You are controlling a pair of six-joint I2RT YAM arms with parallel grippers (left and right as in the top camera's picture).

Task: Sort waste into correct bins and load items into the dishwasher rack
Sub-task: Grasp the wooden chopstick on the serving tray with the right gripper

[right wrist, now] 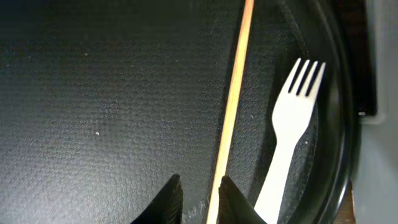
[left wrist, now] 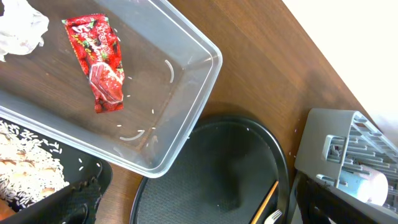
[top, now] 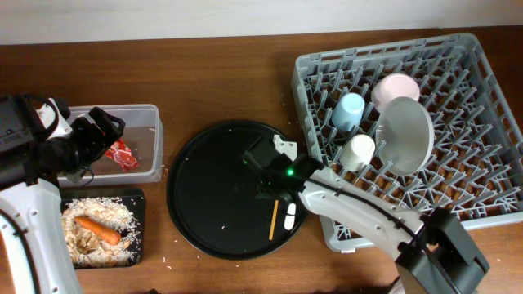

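A dark reddish-brown wooden desk (top: 221,73) fills almost all of the overhead view, its grain running in long fine streaks from left to right. Along the far edge a narrow pale off-white strip (top: 163,16) shows beyond the wood; whether it is wall or floor cannot be told. In the left wrist view the desk's edge cuts slantwise across the upper right corner, with bright white beyond it. The light is soft and even, with a faint sheen on the wood.

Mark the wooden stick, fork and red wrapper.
wooden stick (right wrist: 232,99), right wrist view, mid-shaft.
white fork (right wrist: 293,118), right wrist view, head just below the tines.
red wrapper (left wrist: 99,68), left wrist view, centre of the packet.
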